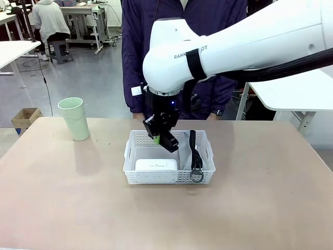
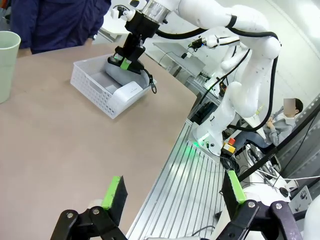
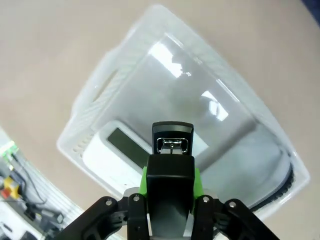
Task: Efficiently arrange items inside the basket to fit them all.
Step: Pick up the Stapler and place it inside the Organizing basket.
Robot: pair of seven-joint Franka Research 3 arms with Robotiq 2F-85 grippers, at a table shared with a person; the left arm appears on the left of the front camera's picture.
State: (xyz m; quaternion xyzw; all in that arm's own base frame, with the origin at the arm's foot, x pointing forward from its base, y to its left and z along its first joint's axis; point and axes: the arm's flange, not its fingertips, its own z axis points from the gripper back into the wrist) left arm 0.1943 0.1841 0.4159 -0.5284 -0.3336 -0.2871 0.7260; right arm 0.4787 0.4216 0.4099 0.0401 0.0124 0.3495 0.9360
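Note:
My right gripper (image 1: 162, 134) hangs just above the white perforated basket (image 1: 169, 178), shut on the black stapler (image 1: 167, 139), which points down into it. In the right wrist view the stapler (image 3: 172, 139) sits between the green pads of the gripper (image 3: 171, 181) over the basket (image 3: 100, 90). The white rounded box (image 1: 156, 165) (image 3: 112, 150) lies in the basket's front left. The grey pouch (image 1: 185, 156) (image 3: 250, 155) lies at its right, strap and ring (image 1: 196, 175) hanging over the front rim. The pale green cup (image 1: 74, 119) stands on the table, far left. My left gripper (image 2: 175, 192) is open off the table's edge.
A person in a dark blue jacket (image 1: 134, 57) stands at the far side behind the basket. Bare tabletop (image 1: 78, 198) surrounds the basket. In the left wrist view the basket (image 2: 95, 90) and cup (image 2: 7, 65) lie far off, with a metal frame below the table edge.

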